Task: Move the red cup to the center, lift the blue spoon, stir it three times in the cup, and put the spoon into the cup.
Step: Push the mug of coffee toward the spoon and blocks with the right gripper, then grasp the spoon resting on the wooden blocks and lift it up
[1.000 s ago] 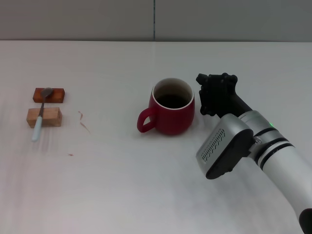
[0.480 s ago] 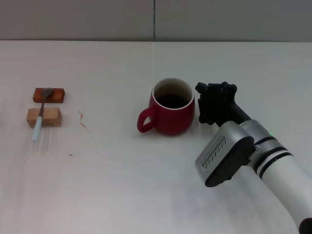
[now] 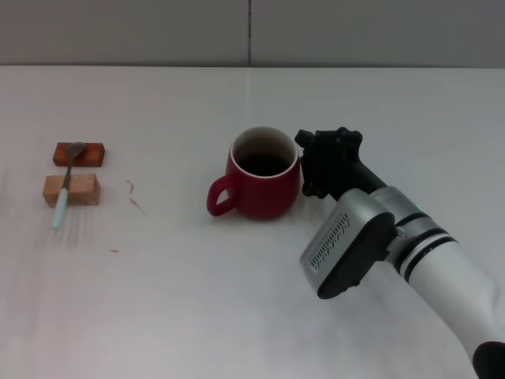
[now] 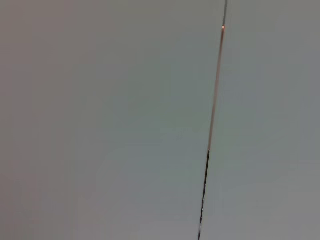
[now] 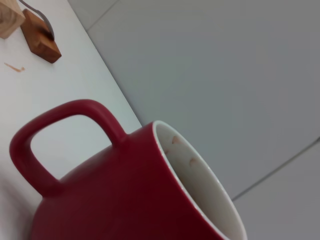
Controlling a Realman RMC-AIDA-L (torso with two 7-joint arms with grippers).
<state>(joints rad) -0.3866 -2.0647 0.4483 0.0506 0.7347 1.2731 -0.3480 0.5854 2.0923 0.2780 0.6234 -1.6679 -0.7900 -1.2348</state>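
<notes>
The red cup (image 3: 261, 184) stands upright near the table's middle, handle toward the left, dark inside. It fills the lower left of the right wrist view (image 5: 120, 195). My right gripper (image 3: 314, 164) is pressed against the cup's right side, level with the rim. The blue spoon (image 3: 65, 183) lies at the far left across two wooden blocks, grey bowl on the far dark block, pale handle sloping down to the table. Only its metal neck (image 5: 39, 14) shows in the right wrist view. My left gripper is out of view.
A dark wooden block (image 3: 79, 153) and a lighter one (image 3: 72, 190) hold the spoon up at the far left. Small reddish marks (image 3: 136, 196) lie on the white table (image 3: 237, 300) beside them. The left wrist view shows only a grey wall (image 4: 100, 120).
The right gripper has moved left, and the red cup has slid left with it by about a quarter of its width. The spoon and blocks have not moved.
</notes>
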